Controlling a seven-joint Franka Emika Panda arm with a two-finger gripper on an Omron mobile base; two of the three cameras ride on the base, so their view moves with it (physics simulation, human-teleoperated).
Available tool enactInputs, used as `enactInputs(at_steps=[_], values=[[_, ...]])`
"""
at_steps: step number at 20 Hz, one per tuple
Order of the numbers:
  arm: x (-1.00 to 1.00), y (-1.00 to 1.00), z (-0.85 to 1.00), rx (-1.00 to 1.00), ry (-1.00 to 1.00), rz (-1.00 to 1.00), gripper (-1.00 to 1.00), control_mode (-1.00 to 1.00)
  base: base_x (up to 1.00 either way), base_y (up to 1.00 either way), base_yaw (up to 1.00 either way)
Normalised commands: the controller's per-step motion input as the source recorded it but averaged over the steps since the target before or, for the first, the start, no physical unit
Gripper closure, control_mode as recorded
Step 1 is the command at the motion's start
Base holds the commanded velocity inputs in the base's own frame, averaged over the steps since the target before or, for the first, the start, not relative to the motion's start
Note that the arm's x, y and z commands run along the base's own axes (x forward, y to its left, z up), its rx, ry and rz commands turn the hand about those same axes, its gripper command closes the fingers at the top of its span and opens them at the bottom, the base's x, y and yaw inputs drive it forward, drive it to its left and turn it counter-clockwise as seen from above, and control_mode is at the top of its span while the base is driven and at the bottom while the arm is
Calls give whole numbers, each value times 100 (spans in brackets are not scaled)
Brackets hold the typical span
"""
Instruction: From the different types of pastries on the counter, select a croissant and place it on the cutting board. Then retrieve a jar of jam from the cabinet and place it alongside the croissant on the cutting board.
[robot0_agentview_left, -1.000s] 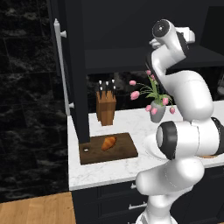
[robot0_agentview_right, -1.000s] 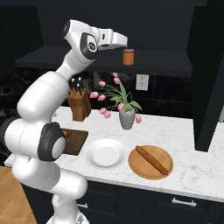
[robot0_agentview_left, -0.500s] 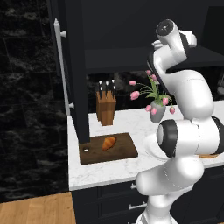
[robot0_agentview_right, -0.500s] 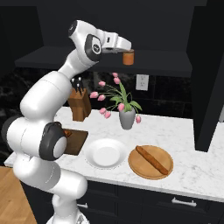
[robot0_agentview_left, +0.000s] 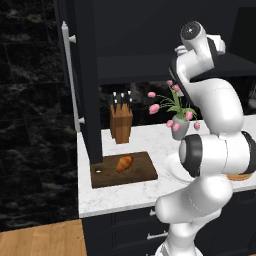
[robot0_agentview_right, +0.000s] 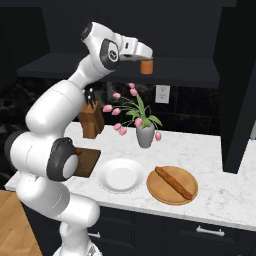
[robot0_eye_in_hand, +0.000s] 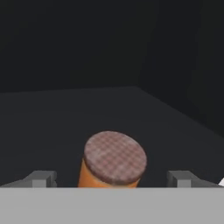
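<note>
The jar of jam (robot0_agentview_right: 146, 66) stands on the cabinet (robot0_agentview_left: 89, 75) shelf, orange with a dark reddish lid. My gripper (robot0_agentview_right: 143, 56) is at the jar's top, reaching in from the left. In the hand view the jar of jam (robot0_eye_in_hand: 114, 159) sits between the two spread fingertips (robot0_eye_in_hand: 42, 178), with a gap on each side, so the gripper (robot0_eye_in_hand: 113, 180) is open and grips nothing. The croissant (robot0_agentview_left: 124, 163) lies on the dark cutting board (robot0_agentview_left: 140, 172) on the counter (robot0_agentview_left: 150, 140). In the right base view my arm covers most of the cutting board (robot0_agentview_right: 89, 162).
The cabinet door with its silver bar handle (robot0_agentview_left: 67, 75) stands open at the left. A knife block (robot0_agentview_left: 121, 122) and a vase of pink tulips (robot0_agentview_right: 145, 135) stand at the back. A white plate (robot0_agentview_right: 120, 175) and a round board (robot0_agentview_right: 161, 192) bearing the long loaf (robot0_agentview_right: 175, 182) lie at the front.
The hand has moved right and down along the shelf until its open fingers straddle the jar. The jar, croissant and board have stayed put.
</note>
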Motion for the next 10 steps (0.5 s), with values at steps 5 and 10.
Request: enactInputs(at_steps=[5, 10], values=[[20, -2, -9, 0, 0, 0, -100, -100, 0, 0, 0], [9, -21, -7, 0, 0, 0, -100, -100, 0, 0, 0]])
